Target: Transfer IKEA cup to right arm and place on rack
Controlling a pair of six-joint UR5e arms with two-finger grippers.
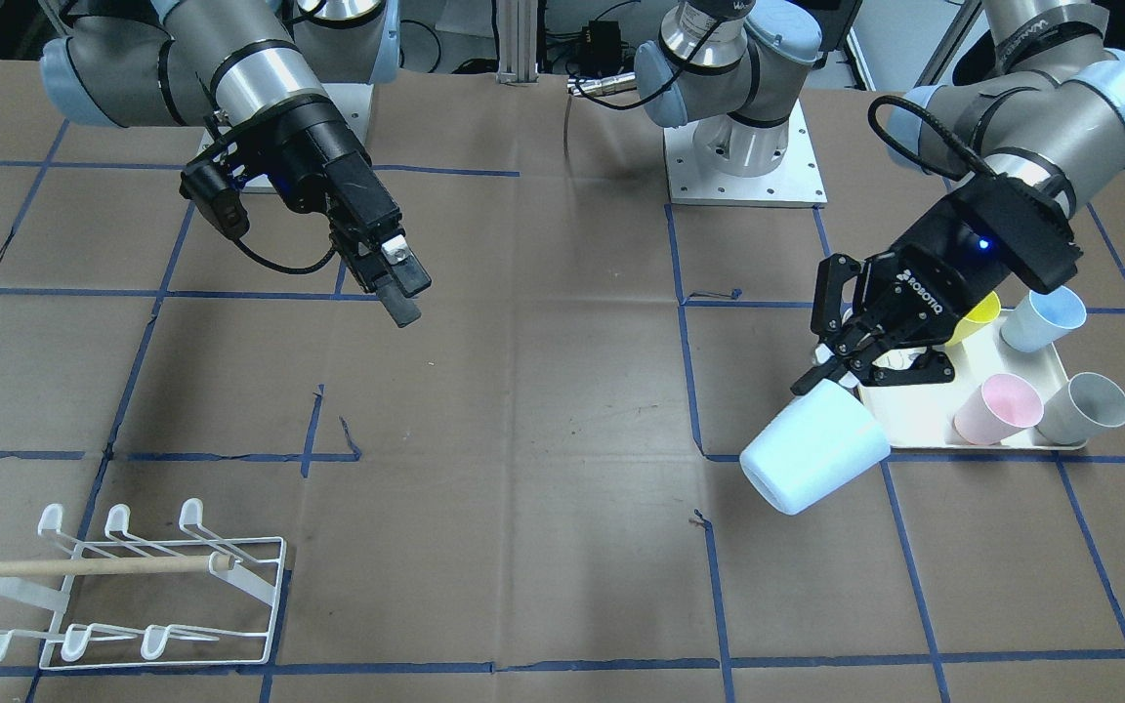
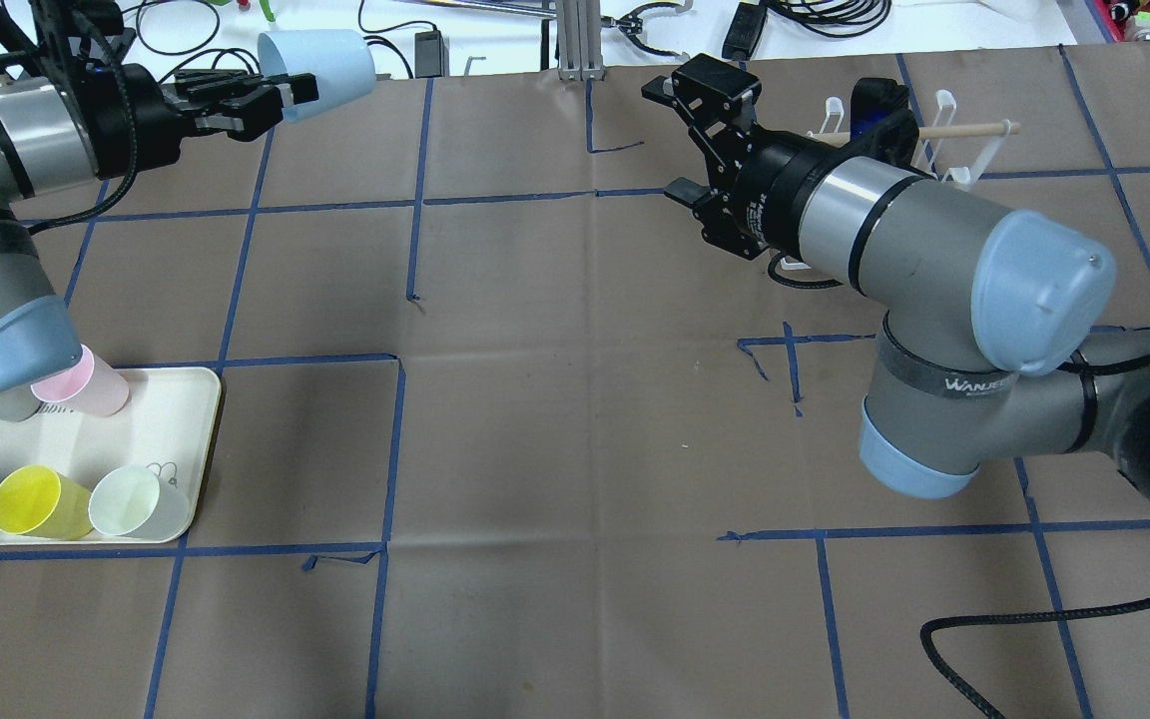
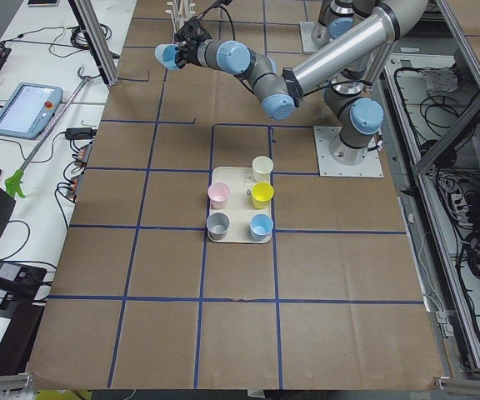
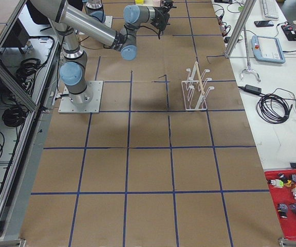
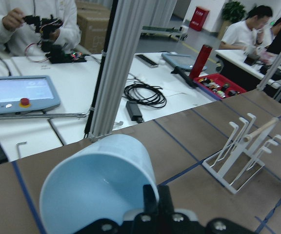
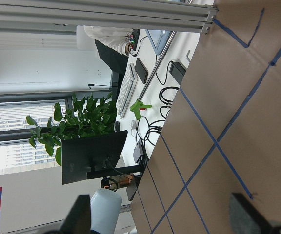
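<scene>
Pale-blue cup (image 2: pixel 320 60) is off the tray (image 2: pixel 171 419), clamped by its rim in my left claw (image 2: pixel 281 98) and held in the air toward 11 o'clock over the desk (image 2: pixel 575 449), seen from overhead. My right claw (image 2: pixel 673 140) hangs near 12 o'clock, jaws apart and empty, well apart from the cup. I judge the pick done, with the handover and the placing on the rack (image 2: pixel 969 129) at 1 o'clock left to do.

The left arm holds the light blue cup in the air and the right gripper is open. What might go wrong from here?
1. The left gripper pinches the light blue cup only at its rim, and the cup hangs tilted; it may slip or turn during the handover.
2. The right gripper is open but far away; closing near the rim, it could strike the left gripper.
3. The wire rack looks light; a hard placement may shift it.
</scene>
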